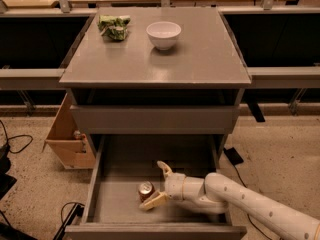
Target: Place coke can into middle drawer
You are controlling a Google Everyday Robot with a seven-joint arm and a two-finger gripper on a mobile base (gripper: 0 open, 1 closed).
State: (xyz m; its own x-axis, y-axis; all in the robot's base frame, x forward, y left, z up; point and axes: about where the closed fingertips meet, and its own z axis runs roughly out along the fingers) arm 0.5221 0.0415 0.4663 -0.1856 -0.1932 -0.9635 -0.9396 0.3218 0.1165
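The coke can (145,189), red with a silver top, stands upright on the floor of the pulled-out middle drawer (150,230), near its front centre. My gripper (156,185) reaches into the drawer from the right on a white arm. Its fingers are spread open, one behind the can and one in front of it, with the can at the mouth of the gap. The fingers do not clasp the can.
A white bowl (163,34) and a green snack bag (114,26) sit on the grey cabinet top (200,64). A shut drawer front (155,119) is above the open drawer. A cardboard box (67,139) stands on the floor at the left, with cables nearby.
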